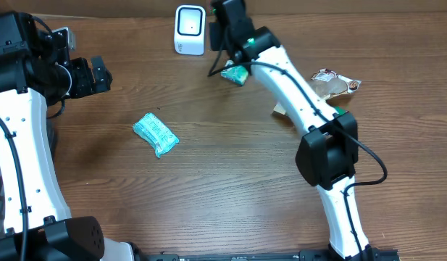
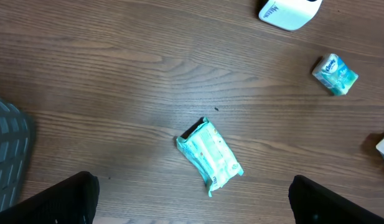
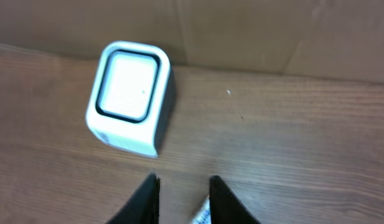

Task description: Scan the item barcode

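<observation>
one view shows scanner [image 1: 190, 29] with snack packet [image 1: 337, 83]

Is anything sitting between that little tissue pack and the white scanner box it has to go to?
Nothing visible does. Only bare wooden table lies between the tissue pack and the scanner. The other green packet lies well off to the side.

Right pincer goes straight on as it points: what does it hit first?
Probably bare table just right of the scanner, then the cardboard behind. The scanner's corner sits close to that line; depth unclear.
</observation>
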